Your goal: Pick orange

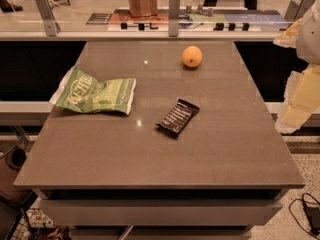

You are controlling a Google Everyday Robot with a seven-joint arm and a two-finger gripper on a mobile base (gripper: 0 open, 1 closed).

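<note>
The orange (192, 56) is a small round orange-yellow fruit sitting on the grey table (150, 154), near its far edge and right of centre. My gripper (291, 118) hangs at the right edge of the view, beyond the table's right side. It is well to the right of the orange, nearer to me, and touches nothing. The pale arm (310, 34) rises above it.
A crumpled green chip bag (95, 95) lies at the table's left side. A black snack bar (177, 117) lies near the middle, between me and the orange. A glass partition and counter (150, 19) stand behind the table. A cable (310, 211) lies on the floor at the lower right.
</note>
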